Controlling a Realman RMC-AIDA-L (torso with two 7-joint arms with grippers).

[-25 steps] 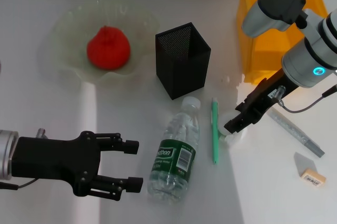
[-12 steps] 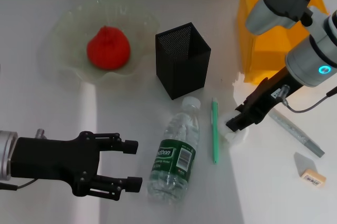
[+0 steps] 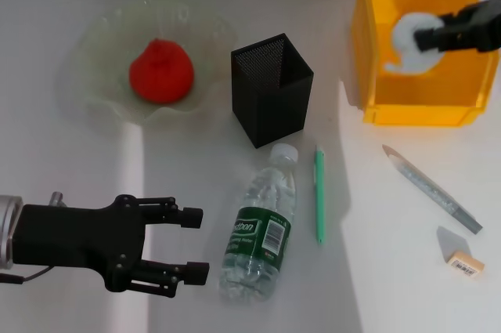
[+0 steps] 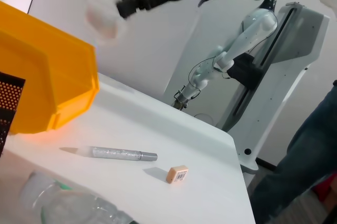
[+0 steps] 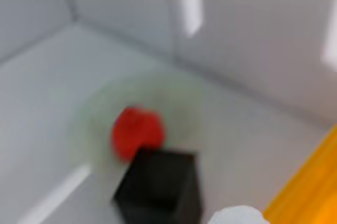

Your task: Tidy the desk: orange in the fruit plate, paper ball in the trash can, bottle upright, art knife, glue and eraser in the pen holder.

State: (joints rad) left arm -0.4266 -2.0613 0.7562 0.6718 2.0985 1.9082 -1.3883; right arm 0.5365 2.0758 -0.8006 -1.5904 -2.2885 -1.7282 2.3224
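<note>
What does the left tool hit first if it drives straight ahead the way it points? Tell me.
Likely the bottle: the left tool is open, pointing across the table at the bottle's lower body, nothing between them. Its height is unclear.

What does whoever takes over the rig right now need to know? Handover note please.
Right gripper: shut on the paper ball, held above the trash can; not released yet.
Left gripper: open, low over the desk beside the lying bottle, holding nothing.
Done: orange sits in the fruit plate.
Left: drop the paper ball; stand the bottle upright; put the eraser, the grey knife-like tool and the green pen-like stick into the pen holder.
</note>
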